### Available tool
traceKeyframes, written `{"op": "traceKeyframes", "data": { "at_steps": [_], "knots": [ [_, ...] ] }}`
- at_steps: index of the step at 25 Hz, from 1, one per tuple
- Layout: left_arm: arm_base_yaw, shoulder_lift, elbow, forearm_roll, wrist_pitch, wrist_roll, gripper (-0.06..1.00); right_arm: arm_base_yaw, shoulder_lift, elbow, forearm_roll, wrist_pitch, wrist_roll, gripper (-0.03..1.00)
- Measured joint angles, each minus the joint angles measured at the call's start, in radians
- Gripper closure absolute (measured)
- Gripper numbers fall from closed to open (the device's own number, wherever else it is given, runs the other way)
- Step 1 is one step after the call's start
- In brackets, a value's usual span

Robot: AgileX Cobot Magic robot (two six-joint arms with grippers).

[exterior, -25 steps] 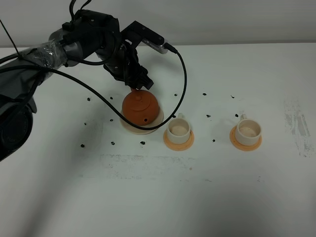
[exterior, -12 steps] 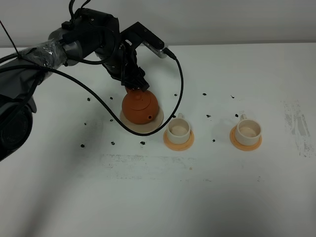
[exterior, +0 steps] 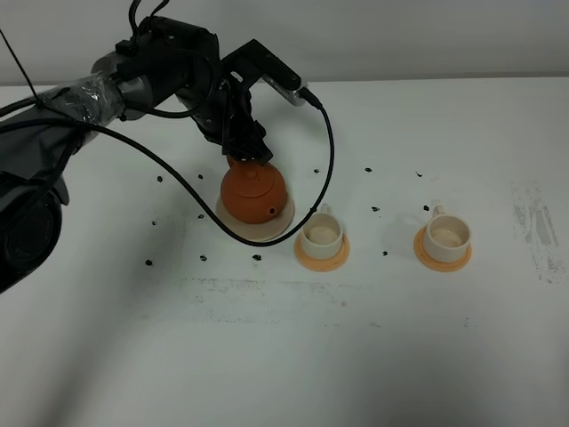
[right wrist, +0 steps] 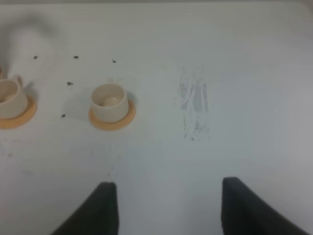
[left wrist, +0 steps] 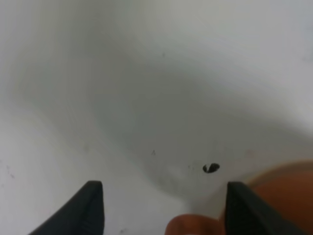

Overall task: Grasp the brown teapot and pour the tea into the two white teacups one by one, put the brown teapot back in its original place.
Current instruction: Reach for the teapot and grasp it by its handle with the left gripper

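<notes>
The brown teapot [exterior: 254, 190] stands on the round beige saucer [exterior: 264, 231], its spout toward the front. My left gripper [exterior: 244, 153] hangs at the teapot's rear top, by the handle. In the left wrist view the left gripper [left wrist: 166, 210] is open: its dark fingers [left wrist: 91, 208] stand wide apart with a brown part of the teapot [left wrist: 191, 226] between them, not clamped. Two white teacups [exterior: 321, 234] [exterior: 447, 233] sit on orange coasters to the teapot's right. My right gripper [right wrist: 171, 208] is open and empty, above bare table, and sees both cups [right wrist: 108, 100] [right wrist: 9, 98].
Small black specks [exterior: 368, 169] dot the white table [exterior: 284, 356] around the saucer and cups. A grey scuffed patch [exterior: 533, 222] lies at the far right. A black cable [exterior: 327, 169] loops from the left arm down in front of the teapot.
The left gripper has stayed over the teapot's rear. The teapot stays on its saucer, and the cups have not moved.
</notes>
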Motion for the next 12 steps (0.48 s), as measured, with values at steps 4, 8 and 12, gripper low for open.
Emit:
{"op": "traceKeyframes", "data": {
  "at_steps": [4, 8, 12],
  "knots": [
    [-0.006, 0.0, 0.0, 0.0, -0.019, 0.0, 0.39, 0.0, 0.0, 0.0, 0.0, 0.0, 0.0, 0.48],
    [-0.008, 0.0, 0.0, 0.0, -0.063, 0.001, 0.39, 0.0, 0.0, 0.0, 0.0, 0.0, 0.0, 0.48],
    [-0.004, 0.0, 0.0, -0.001, -0.105, 0.001, 0.39, 0.0, 0.0, 0.0, 0.0, 0.0, 0.0, 0.48]
  ]
}}
